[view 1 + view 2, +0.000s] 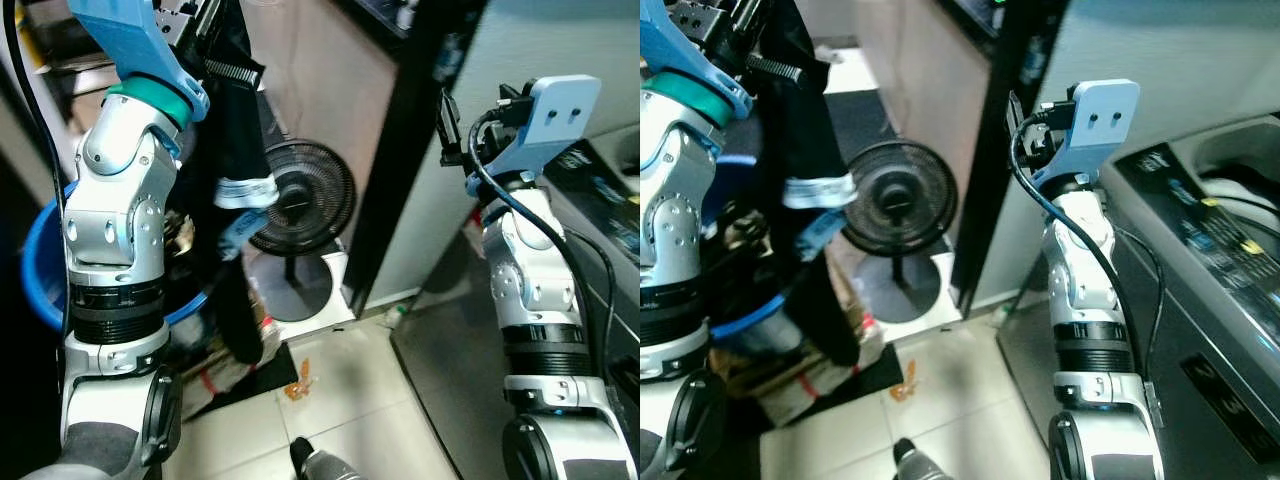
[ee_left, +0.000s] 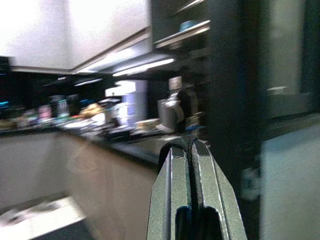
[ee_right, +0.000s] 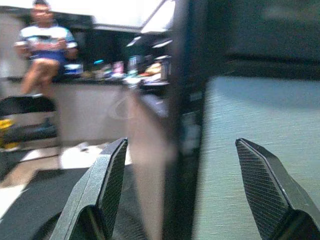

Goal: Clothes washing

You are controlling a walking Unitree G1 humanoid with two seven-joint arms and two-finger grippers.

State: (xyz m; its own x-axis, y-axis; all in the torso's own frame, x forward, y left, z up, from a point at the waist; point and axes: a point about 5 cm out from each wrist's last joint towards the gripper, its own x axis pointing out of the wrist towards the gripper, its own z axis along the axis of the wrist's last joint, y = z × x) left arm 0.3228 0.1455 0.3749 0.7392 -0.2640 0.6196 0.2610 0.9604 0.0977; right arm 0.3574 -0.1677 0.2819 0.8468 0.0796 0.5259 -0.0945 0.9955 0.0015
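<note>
Left gripper (image 2: 192, 150) was raised high at the robot's left side, its two black fingers (image 2: 172, 190) pressed together on a dark garment (image 1: 232, 200), a sliver of black cloth pinched in the narrow slit between them. From that grip the garment hung straight down as a long black length with a pale blue and white band lower along it; its lower end reached toward the floor in front of the blue basin (image 1: 40, 270). That round blue basin sat low behind the left arm, its rim partly hidden by the silver forearm

Right gripper (image 3: 180, 190) was held up on the robot's right, fingers (image 3: 107, 185) spread wide with nothing between them, pointing toward a dark upright post (image 1: 400, 160) and the pale wall panel (image 3: 260, 120) beside it. A top-loading washing machine (image 1: 1210, 260) stood just right of the right arm, with a dark control strip along its near edge and a pale tub opening behind

Behind the hanging garment stood a black pedestal fan (image 1: 300, 200) on a round base, on light floor tiles (image 1: 360, 400). A small orange scrap (image 1: 298, 385) lay on the tiles near a dark mat (image 1: 262, 378). A person (image 3: 45, 55) in a striped top sat in the blurred background of the right wrist view, on a counter crowded with small items
</note>
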